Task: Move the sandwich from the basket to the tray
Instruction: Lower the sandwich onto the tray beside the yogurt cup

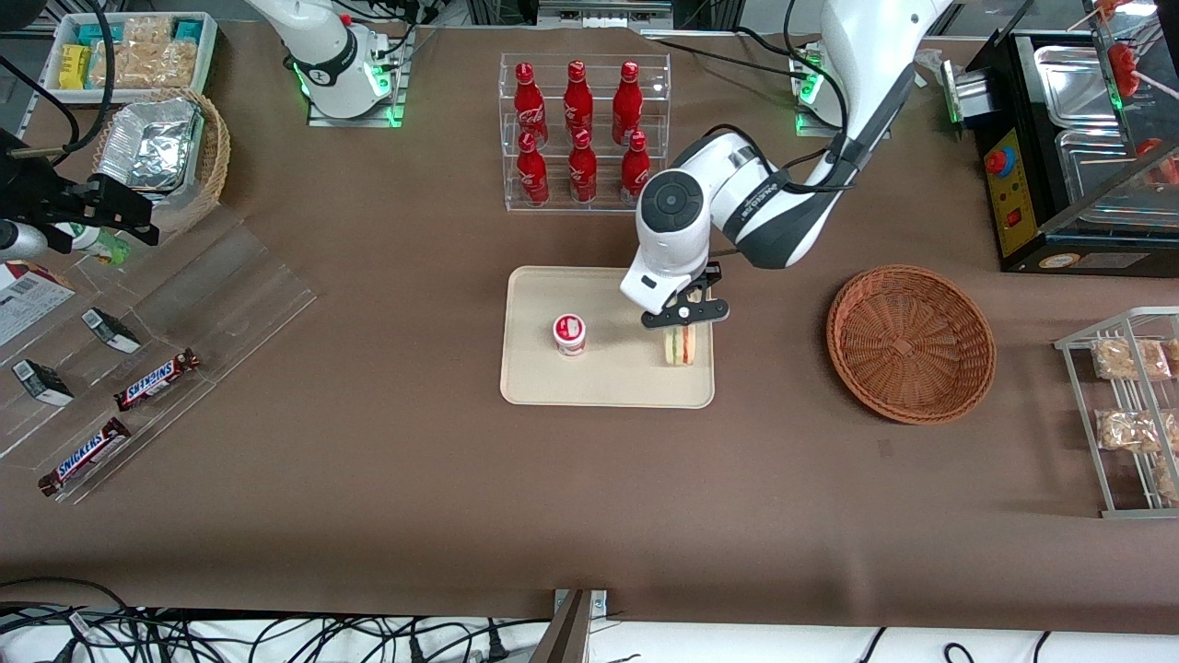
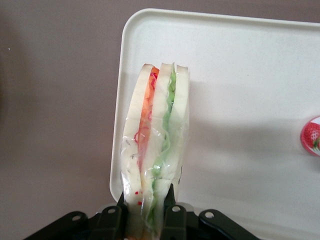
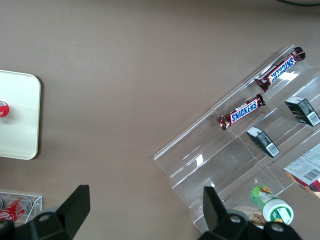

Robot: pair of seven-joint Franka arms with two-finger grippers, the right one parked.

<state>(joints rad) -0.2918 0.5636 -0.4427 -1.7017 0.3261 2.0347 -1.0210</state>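
The sandwich [image 1: 680, 346] stood on its edge over the tray [image 1: 534, 382], at the end of the tray nearer to the basket [image 1: 910, 343], with its green, red and pale layers turned to the front camera. The gripper [image 1: 686, 314] was directly above it, and in the wrist view its two black fingers [image 2: 171, 212] were closed on the wrapped sandwich [image 2: 156, 155], one on each flat side of the bread. Whether the lower edge of the sandwich touched the tray [image 2: 240, 90] could not be told. The basket lay well apart from the tray, toward the working arm's end of the table, and nothing was in it. A small cup with a red and white lid [image 1: 569, 333] stood on the tray beside the sandwich.

The table was covered with a plain brown cloth [image 1: 414, 479], a little wrinkled near the front edge. A clear rack with six red bottles [image 1: 583, 129] stood farther from the front camera than the tray. Toward the parked arm's end were a clear stepped stand with two Snickers bars [image 1: 120, 419] and small dark boxes [image 1: 41, 382], and a lighter basket with silver foil [image 1: 157, 147]. Toward the working arm's end stood a black machine with metal pans [image 1: 1073, 147] and a wire rack with bagged snacks [image 1: 1128, 405]. Cables [image 1: 230, 635] lay along the front edge of the table.
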